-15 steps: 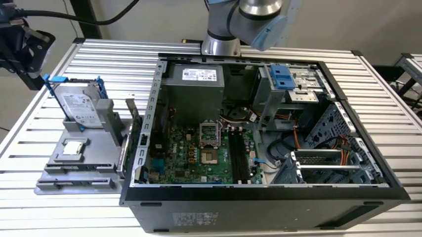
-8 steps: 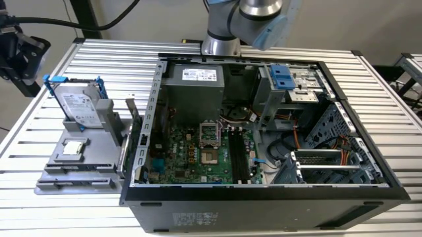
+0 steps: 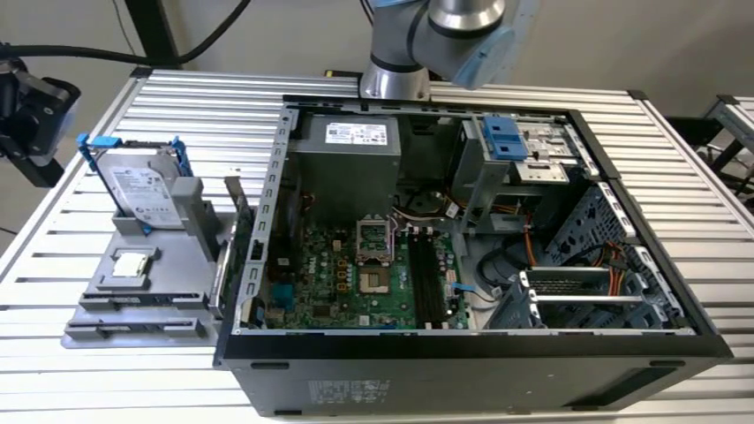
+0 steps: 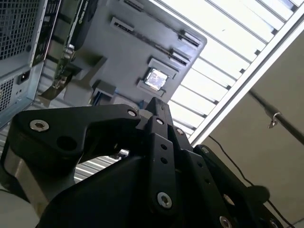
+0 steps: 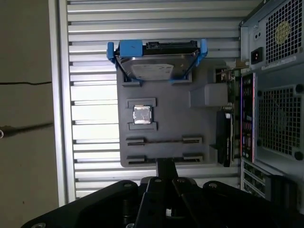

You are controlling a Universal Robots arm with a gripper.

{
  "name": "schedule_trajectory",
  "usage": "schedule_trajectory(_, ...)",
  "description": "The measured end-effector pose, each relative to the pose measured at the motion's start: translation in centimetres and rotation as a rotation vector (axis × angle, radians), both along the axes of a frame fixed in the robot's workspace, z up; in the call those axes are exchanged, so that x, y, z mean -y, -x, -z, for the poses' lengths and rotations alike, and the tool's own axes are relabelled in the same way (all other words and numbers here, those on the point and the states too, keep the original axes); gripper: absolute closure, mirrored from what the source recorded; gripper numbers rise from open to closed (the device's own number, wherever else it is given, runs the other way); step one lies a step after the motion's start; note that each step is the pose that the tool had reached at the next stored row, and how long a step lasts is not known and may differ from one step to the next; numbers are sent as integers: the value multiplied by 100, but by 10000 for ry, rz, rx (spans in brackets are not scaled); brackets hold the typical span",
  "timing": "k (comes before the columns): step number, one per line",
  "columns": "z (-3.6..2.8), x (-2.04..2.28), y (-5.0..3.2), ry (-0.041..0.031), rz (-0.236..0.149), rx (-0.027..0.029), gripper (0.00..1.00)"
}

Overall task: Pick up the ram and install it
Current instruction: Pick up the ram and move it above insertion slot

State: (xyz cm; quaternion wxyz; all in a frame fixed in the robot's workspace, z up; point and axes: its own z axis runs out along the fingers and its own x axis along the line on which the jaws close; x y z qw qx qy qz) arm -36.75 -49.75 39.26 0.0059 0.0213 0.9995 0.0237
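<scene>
The gripper (image 5: 166, 164) is seen in both wrist views, and its two fingers are pressed together with nothing seen pinched between them. In the first wrist view its tip is held over the near edge of the gray holder (image 5: 171, 126), by the two long grooves (image 5: 164, 141). Those grooves are not bare: thin ram sticks are seen standing on edge in them. The silver hard drive (image 5: 156, 61) with blue brackets and the small square chip (image 5: 142, 114) are seen resting in their own places on the holder. So the ram is not being carried, and it is still waiting on the holder. It is judged that the ram is still to be picked up and put in one of the black slots (image 3: 426, 283) on the motherboard (image 3: 342, 283), which means all of the job is left. The inside of the open case (image 3: 471, 340) is given by the exterior view, with the motherboard and the slots looked down on. From the wrist views the back wall of the case, with its grilles, is seen instead, and the fingers are shown close up. In the second wrist view the holder is seen from low and at a slant, so it can be seen that thin sticks stand up between the groove ends.
</scene>
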Motion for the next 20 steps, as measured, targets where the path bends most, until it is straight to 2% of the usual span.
schedule_trajectory(12, 0, 213, 0, 1, 0, -2, 100)
schedule_trajectory(14, 0, 222, -1, 1, -35, -3, 100)
schedule_trajectory(20, 0, 224, -1, 1, -550, -3, 100)
